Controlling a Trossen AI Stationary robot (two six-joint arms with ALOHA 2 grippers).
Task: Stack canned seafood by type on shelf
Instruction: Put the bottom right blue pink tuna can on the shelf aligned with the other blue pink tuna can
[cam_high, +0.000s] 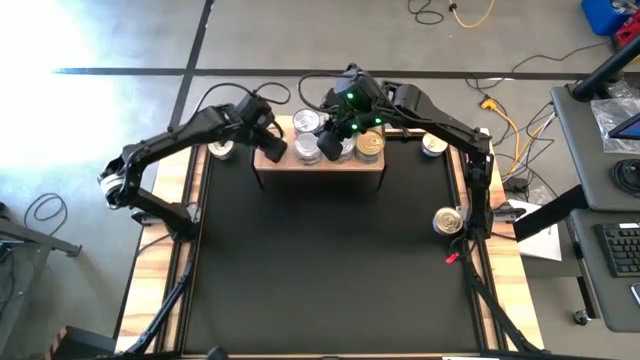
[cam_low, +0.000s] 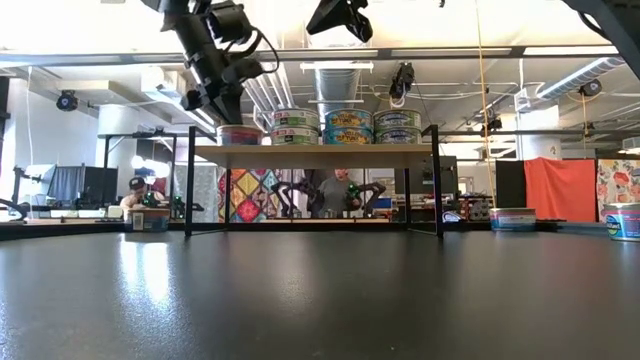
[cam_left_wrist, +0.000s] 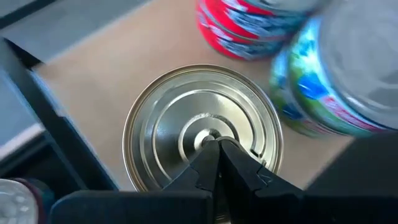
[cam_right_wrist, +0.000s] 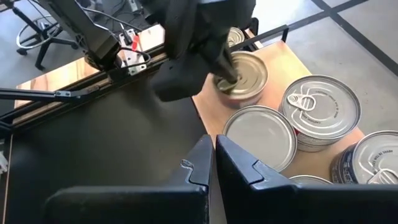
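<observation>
Both end effectors closed (left (cam_left_wrist: 217, 146) touches tin (cam_left_wrist: 202, 137)).

On the black bench (cam_high: 330, 260), a small light-wood shelf (cam_high: 320, 162) carries round silver-lidded tins (cam_high: 308, 122) and one gold-lidded tin (cam_high: 370, 144). The left tool (cam_high: 272, 148) and right tool (cam_high: 328, 148) are both over the shelf, closed.

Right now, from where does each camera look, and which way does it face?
High: overhead, straight down; both arms, shelf.
Low: table height, level; shelf, left gripper.
Left wrist: down past the shut left gripper onto a silver can.
Right wrist: past the shut right gripper; shares that can.
</observation>
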